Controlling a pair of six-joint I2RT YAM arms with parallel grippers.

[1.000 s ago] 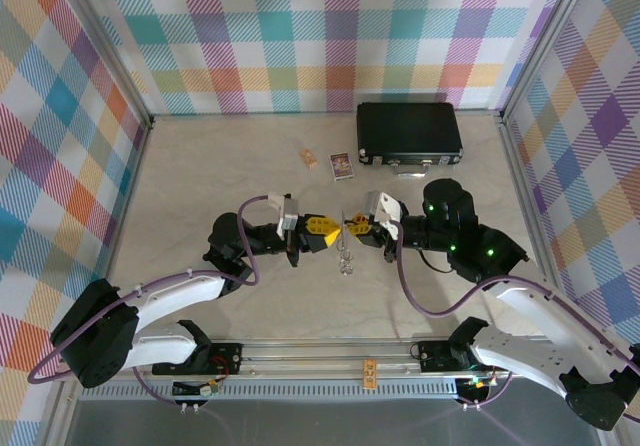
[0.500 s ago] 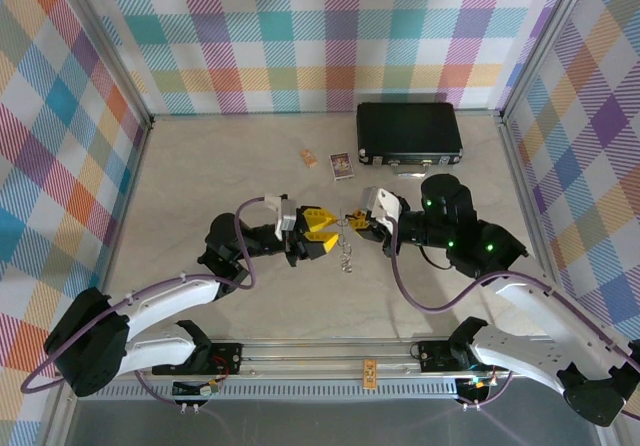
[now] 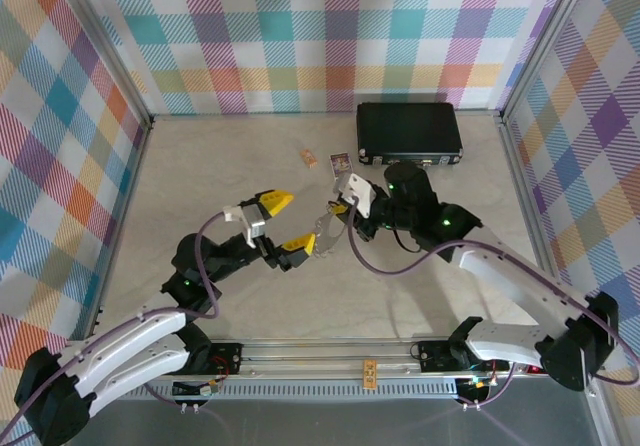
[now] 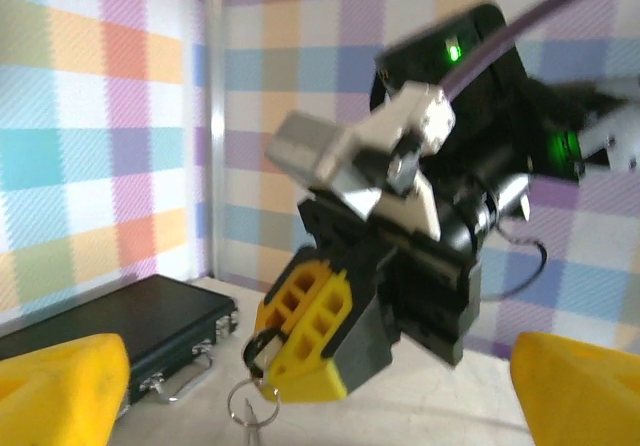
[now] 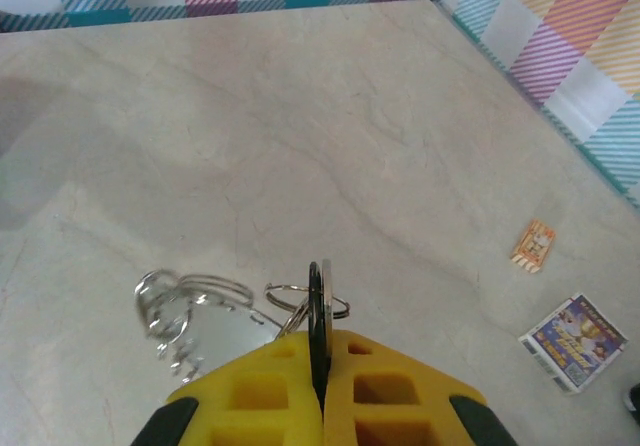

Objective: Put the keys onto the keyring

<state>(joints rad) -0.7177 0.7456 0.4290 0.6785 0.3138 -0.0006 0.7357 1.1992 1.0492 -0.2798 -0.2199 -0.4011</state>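
My right gripper (image 3: 339,209) is shut on the flat black-and-silver head of a key (image 5: 318,301), pinched edge-on between its yellow fingers (image 5: 260,391). A thin keyring (image 5: 285,288) loops out from behind that head, and a blurred bunch of silver keys (image 5: 185,316) swings to its left above the table. From above, the bunch of keys (image 3: 322,242) hangs below the right gripper. My left gripper (image 3: 287,223) stands wide open just left of the bunch, touching nothing. In the left wrist view, the right gripper (image 4: 300,336) faces me with the keyring (image 4: 230,402) dangling under it.
A black case (image 3: 410,132) lies at the back right of the marble table (image 3: 200,166), and also shows as the case (image 4: 110,321). A small picture card (image 3: 343,165) and an orange tag (image 3: 309,157) lie to the left of it. Checked walls enclose the table.
My left gripper has opened, let go and drawn back to the left. The right gripper has swung left and farther back, carrying the keys, which now swing.
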